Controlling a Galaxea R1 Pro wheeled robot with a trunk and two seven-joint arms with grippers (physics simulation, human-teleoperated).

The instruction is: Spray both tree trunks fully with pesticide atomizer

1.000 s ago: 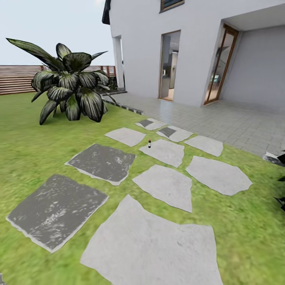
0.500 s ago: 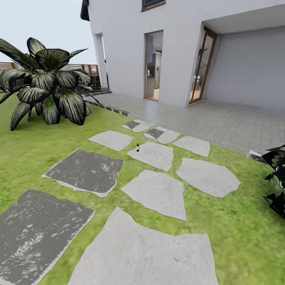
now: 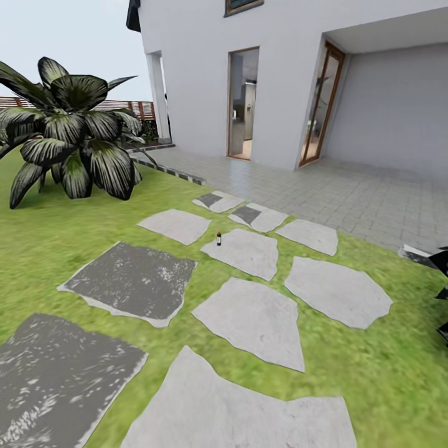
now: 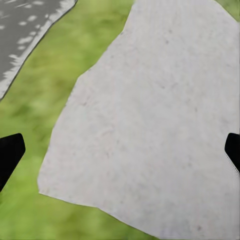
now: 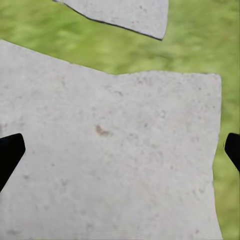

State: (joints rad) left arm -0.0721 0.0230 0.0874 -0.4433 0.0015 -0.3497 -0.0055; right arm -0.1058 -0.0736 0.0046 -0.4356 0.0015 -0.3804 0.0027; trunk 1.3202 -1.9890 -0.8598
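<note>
The pesticide atomizer [image 3: 219, 238], a small dark bottle with a red cap, stands upright at the left edge of a pale stepping stone [image 3: 244, 251] in the garden lawn [image 3: 56, 242], several stones ahead of me. The two trees are out of view. My left gripper [image 4: 120, 155] hangs open over a pale stone slab [image 4: 160, 115] and grass, its black fingertips [image 4: 9, 155] far apart. In the right wrist view my right gripper [image 5: 120, 155] is open above the same pale slab [image 5: 110, 150], with nothing between its fingers.
A broad-leaved dark bush [image 3: 68, 140] stands at the left, with the brown slat fence [image 3: 140, 109] behind it. Dark and pale stepping stones [image 3: 132, 280] lead toward a paved terrace [image 3: 348, 193] and a white house [image 3: 280, 68]. Dark foliage [image 3: 443, 261] pokes in at the right edge.
The whole head view has shifted: the camera turned right and came slightly closer, so bush, stones and atomizer now sit further left and lower. The things themselves have not moved.
</note>
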